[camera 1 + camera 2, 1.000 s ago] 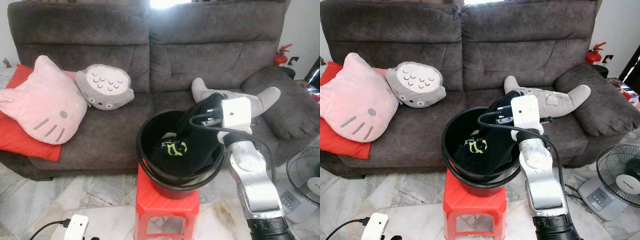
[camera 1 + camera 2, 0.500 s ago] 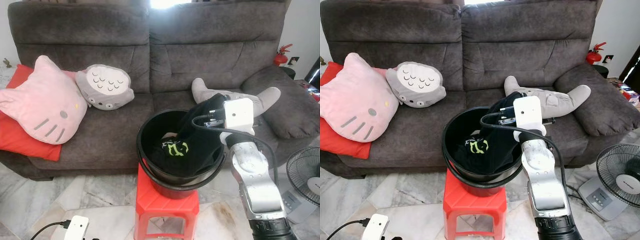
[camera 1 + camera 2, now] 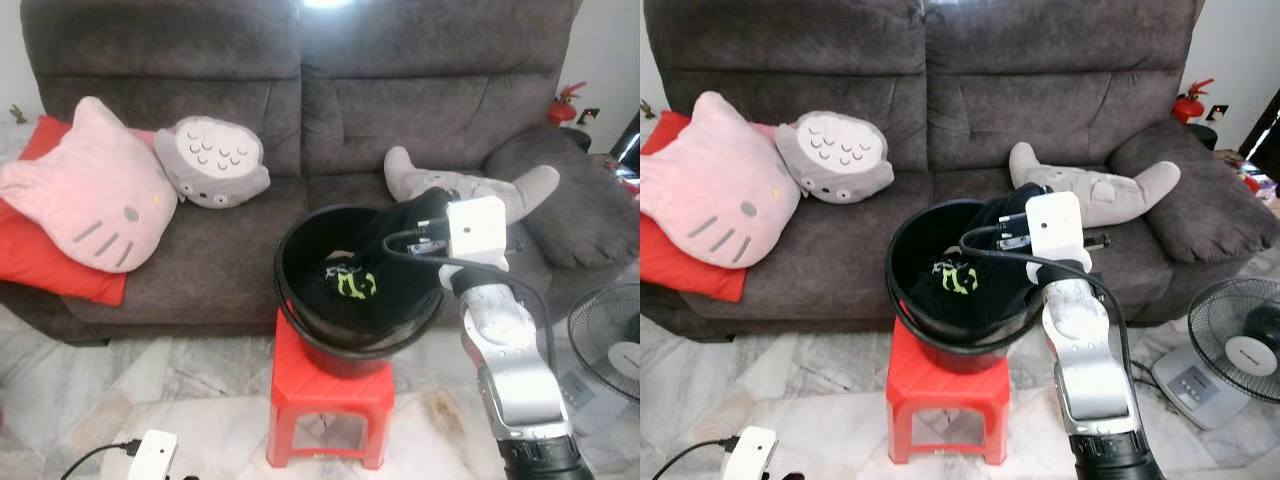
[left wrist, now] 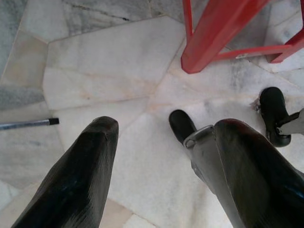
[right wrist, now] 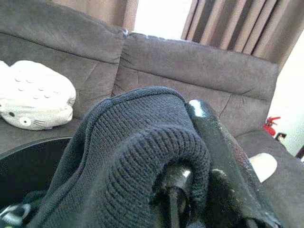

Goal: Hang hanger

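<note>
A black knit garment (image 3: pixel 392 268) with a green print (image 3: pixel 348 283) hangs from my right gripper (image 5: pixel 192 187) into a black bucket (image 3: pixel 292 305). The gripper is at the bucket's far right rim, shut on the fabric, which drapes over its fingers (image 5: pixel 223 156) and hides most of them. The bucket stands on a red stool (image 3: pixel 330 405) in front of the sofa. I cannot make out a hanger for certain. My left gripper (image 4: pixel 164 126) hangs low over the marble floor beside a stool leg (image 4: pixel 213 33), open with nothing in it.
A grey sofa (image 3: pixel 400 110) behind holds a pink cat cushion (image 3: pixel 95 195), a grey round plush (image 3: pixel 212 160) and a grey plush toy (image 3: pixel 500 190). A fan (image 3: pixel 610 345) stands on the floor at the right. Marble floor (image 3: pixel 120 390) lies open to the left of the stool.
The whole picture has shifted, so the camera has moved. My right gripper still holds the garment over the bucket at about the same height.
</note>
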You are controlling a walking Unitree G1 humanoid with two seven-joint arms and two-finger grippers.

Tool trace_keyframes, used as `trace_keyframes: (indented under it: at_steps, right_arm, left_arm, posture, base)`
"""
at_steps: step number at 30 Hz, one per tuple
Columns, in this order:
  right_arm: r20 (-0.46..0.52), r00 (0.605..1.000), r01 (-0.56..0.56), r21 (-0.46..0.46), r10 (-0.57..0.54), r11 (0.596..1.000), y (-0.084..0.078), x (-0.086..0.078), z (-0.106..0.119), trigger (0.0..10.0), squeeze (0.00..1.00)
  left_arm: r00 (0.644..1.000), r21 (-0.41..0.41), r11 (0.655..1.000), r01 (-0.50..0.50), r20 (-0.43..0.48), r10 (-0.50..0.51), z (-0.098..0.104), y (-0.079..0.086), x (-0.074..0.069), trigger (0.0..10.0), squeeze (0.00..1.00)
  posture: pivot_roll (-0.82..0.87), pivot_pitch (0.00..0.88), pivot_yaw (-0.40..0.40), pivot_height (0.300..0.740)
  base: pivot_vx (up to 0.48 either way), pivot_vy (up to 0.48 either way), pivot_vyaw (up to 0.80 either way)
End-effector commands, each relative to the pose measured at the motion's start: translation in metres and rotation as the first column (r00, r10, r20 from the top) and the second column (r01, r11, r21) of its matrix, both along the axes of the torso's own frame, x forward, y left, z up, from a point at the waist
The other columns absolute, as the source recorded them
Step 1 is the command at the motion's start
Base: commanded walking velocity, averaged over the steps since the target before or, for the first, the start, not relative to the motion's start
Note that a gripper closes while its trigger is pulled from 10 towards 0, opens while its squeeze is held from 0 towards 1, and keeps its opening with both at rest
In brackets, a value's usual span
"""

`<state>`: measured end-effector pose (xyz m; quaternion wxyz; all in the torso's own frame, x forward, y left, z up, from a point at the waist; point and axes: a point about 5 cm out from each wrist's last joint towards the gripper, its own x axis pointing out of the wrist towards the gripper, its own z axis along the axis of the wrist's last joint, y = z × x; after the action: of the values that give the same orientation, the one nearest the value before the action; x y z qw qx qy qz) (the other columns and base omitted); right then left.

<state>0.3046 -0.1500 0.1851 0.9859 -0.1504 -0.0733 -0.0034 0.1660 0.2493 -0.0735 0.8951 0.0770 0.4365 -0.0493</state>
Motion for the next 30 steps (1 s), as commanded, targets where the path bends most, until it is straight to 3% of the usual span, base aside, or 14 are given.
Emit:
trace_keyframes:
  at_steps: [1, 30]
  right_arm:
    - [0.024, 1.0, 0.001, -0.005, -0.001, 1.0, 0.0, -0.001, 0.004, 10.0, 0.0]
    - [0.108, 0.994, 0.016, 0.018, -0.018, 1.0, -0.002, 0.0, 0.017, 10.0, 0.0]
  left_arm:
    - [1.0, 0.01, 1.0, 0.0, -0.021, 0.0, -0.002, 0.003, -0.005, 10.0, 0.0]
    - [1.0, 0.012, 1.0, -0.005, -0.01, 0.005, 0.0, 0.004, -0.003, 10.0, 0.0]
  posture:
    - [-0.25, 0.0, 0.014, 0.74]
    - [-0.25, 0.0, 0.015, 0.74]
  base:
    - [-0.259, 0.0, 0.0]
    - [-0.258, 0.0, 0.0]
